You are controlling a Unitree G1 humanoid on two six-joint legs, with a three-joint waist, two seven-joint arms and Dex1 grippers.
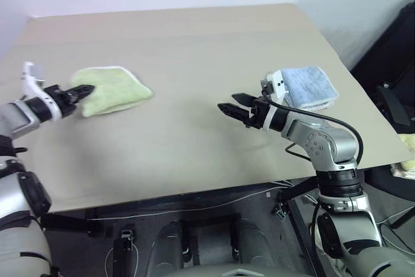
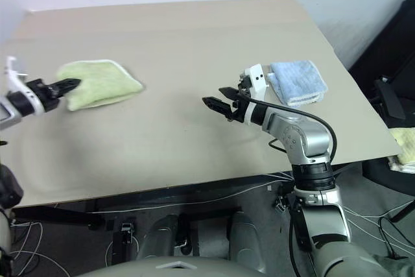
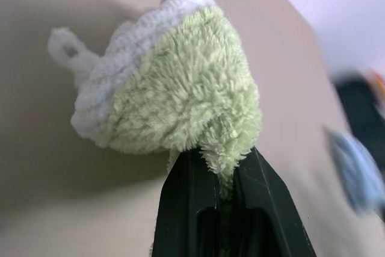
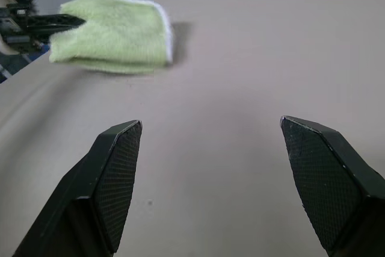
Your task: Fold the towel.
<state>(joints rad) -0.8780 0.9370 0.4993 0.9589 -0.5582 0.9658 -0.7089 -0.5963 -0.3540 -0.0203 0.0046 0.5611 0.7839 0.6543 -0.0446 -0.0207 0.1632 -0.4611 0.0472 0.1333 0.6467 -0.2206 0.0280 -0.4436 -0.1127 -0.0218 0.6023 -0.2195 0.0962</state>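
1. Towel (image 1: 111, 89), lime green with white trim, lies folded at the middle left of the head frame on the beige worktop (image 1: 194, 141).
2. Left claw (image 1: 83, 90) at the left edge is pinched narrow on the towel's left edge; the wrist view shows green terry squeezed between its black fingers (image 3: 186, 203), with a white loop (image 3: 67, 49) sticking out beside the trim.
3. Right claw (image 1: 235, 104) hovers at frame centre, spread wide and holding nothing, pointing toward the towel.
4. Light blue towel (image 1: 308, 86) sits folded at the middle right, behind the right claw.
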